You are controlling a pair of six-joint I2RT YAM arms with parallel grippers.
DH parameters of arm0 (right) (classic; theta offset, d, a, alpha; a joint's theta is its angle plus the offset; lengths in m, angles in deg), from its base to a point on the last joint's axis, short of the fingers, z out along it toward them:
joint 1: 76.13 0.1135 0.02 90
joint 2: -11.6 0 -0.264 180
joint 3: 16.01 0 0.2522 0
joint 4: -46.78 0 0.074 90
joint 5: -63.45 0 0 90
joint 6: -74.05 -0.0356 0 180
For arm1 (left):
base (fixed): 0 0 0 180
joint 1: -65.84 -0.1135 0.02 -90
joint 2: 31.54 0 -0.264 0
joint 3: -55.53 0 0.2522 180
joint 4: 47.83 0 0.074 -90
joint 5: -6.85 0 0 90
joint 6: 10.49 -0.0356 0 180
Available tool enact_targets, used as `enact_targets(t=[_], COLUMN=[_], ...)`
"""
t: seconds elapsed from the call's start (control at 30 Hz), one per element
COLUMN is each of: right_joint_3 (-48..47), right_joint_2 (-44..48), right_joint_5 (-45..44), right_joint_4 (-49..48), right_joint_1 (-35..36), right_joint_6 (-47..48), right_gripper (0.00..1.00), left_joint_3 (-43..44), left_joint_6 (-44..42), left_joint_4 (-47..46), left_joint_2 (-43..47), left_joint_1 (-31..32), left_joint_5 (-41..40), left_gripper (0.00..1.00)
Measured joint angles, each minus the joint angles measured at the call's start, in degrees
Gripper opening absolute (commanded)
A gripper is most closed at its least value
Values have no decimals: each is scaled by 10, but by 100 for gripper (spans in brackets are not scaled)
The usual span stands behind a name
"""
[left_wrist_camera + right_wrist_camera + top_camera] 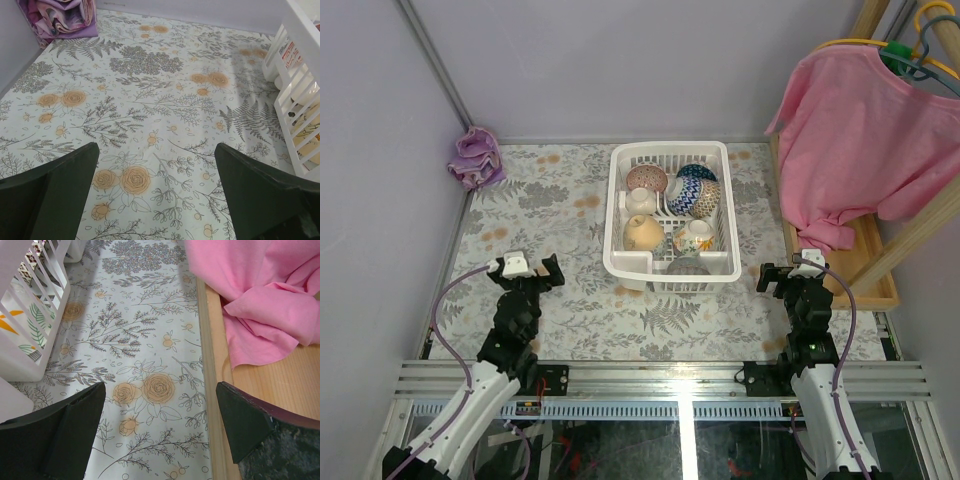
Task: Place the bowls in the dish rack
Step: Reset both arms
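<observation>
The white dish rack stands at the table's middle and holds several bowls: a pink-red patterned one, a blue-white netted one, a tan one and small whitish ones. My left gripper hovers open to the rack's left, nothing between its fingers. My right gripper stands open at the rack's right, also empty. The rack's slotted wall shows at the right edge of the left wrist view, and its wall at the left of the right wrist view.
A crumpled purple cloth lies at the far left corner. A pink shirt hangs over a wooden stand on the right, next to my right gripper. The floral tablecloth covers the table.
</observation>
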Motion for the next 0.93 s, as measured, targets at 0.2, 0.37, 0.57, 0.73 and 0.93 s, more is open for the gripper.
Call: enact_targets(t=[0.2,0.37,0.57,0.73,0.93], right_joint_3=[0,0,0,0,0], right_joint_2=[0,0,0,0,-5], right_joint_5=[0,0,0,-1,-5], right_joint_4=[0,0,0,-1,-9], right_joint_1=[0,0,0,0,0], right_joint_6=[0,0,0,0,0], right_gripper=[99,99,99,99,99], left_joint_3=[0,0,0,0,0], left_joint_6=[0,0,0,0,0], left_joint_4=[0,0,-2,-2,-2], left_joint_2=[-2,-2,-7,-7,-7], left_joint_1=[0,0,0,0,0], left_joint_5=[0,0,0,0,0], left_gripper=[100,100,100,100,100])
